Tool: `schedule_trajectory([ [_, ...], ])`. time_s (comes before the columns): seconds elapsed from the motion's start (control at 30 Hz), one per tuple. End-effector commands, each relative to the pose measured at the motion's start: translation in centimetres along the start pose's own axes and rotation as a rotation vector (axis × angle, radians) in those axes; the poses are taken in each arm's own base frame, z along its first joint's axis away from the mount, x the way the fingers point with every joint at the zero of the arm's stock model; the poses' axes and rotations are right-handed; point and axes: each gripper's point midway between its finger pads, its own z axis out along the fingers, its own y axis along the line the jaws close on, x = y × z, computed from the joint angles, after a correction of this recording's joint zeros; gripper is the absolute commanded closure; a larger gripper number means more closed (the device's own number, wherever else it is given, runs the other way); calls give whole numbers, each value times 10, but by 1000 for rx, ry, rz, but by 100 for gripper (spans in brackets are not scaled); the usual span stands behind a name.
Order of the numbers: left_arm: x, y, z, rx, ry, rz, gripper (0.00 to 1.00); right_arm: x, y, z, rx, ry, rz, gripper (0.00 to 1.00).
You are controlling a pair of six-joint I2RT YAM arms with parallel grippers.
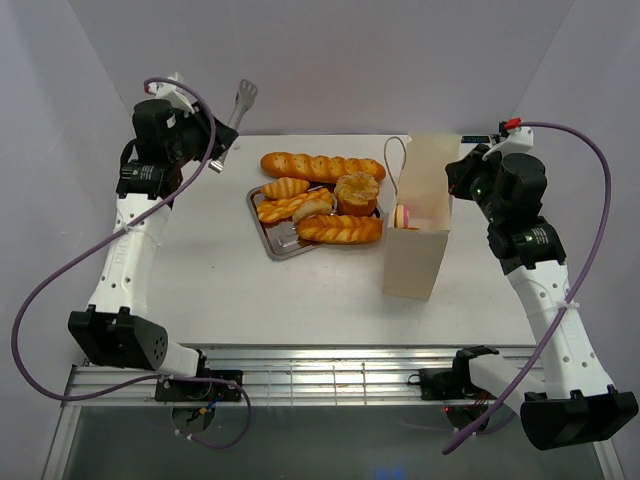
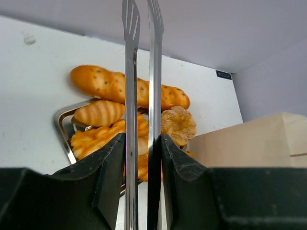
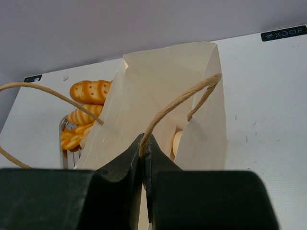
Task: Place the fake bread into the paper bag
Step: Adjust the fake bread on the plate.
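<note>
Desk: white desk (image 1: pixel 200 270) is carrying tray (image 1: pixel 283 248) and upright bag (image 1: pixel 415 260), side by side.
Bread: bread (image 1: pixel 340 228) is lying on tray, baguette (image 1: pixel 322 166) just behind it; pink donut (image 1: pixel 405 215) is sitting inside bag.
Left tool: left tool (image 2: pixel 143 139) is squeezing tongs (image 2: pixel 130 72), raised at desk's left rear.
Right tool: right tool (image 3: pixel 143 143) is pinching bag's handle (image 3: pixel 177 103) tight.

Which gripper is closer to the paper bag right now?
Right. The right gripper is shut on the paper bag's string handle; the left gripper holds tongs on the far side of the tray.
</note>
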Motion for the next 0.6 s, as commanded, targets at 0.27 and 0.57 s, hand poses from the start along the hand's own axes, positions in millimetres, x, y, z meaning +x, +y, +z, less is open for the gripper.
schedule_trajectory([
  [0.27,44,111,34,33,78,-268,53,-16,14,5,-66,-30,-57,92],
  [0.57,78,136,65,95,152,-392,47,-7,16,3,-91,-17,-47,92],
])
